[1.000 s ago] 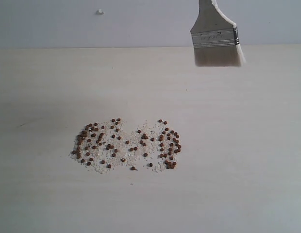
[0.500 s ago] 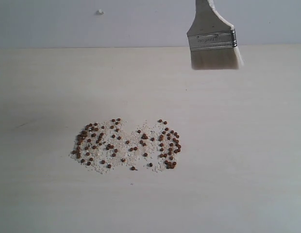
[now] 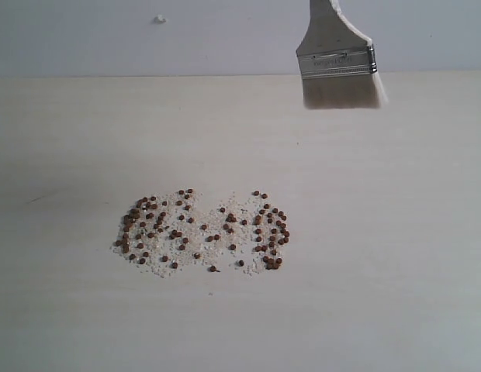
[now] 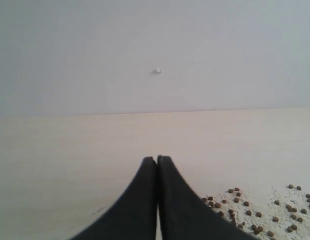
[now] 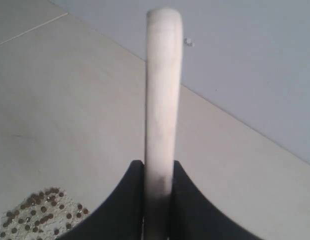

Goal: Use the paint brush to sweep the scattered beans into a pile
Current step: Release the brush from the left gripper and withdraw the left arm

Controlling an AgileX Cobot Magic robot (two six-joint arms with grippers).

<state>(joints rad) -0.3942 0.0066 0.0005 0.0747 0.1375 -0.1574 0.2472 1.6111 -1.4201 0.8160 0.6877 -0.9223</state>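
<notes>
Reddish-brown beans (image 3: pixel 202 231) mixed with pale grit lie scattered in a wide patch on the pale tabletop; no compact pile shows. The paint brush (image 3: pixel 337 62) hangs in the air at the upper right of the exterior view, silver ferrule and white bristles pointing down, well above and right of the beans. My right gripper (image 5: pixel 158 165) is shut on its whitish handle (image 5: pixel 162 100), seen edge-on in the right wrist view, with beans (image 5: pixel 37 212) off to one side. My left gripper (image 4: pixel 156 160) is shut and holds nothing, with beans (image 4: pixel 255 210) beside it. Neither gripper shows in the exterior view.
The pale wooden tabletop (image 3: pixel 380 271) meets a grey wall (image 3: pixel 147 46) at the back. A small white speck (image 3: pixel 159 18) sits on the wall.
The brush has drifted slightly left and its head has levelled. The beans have not moved.
</notes>
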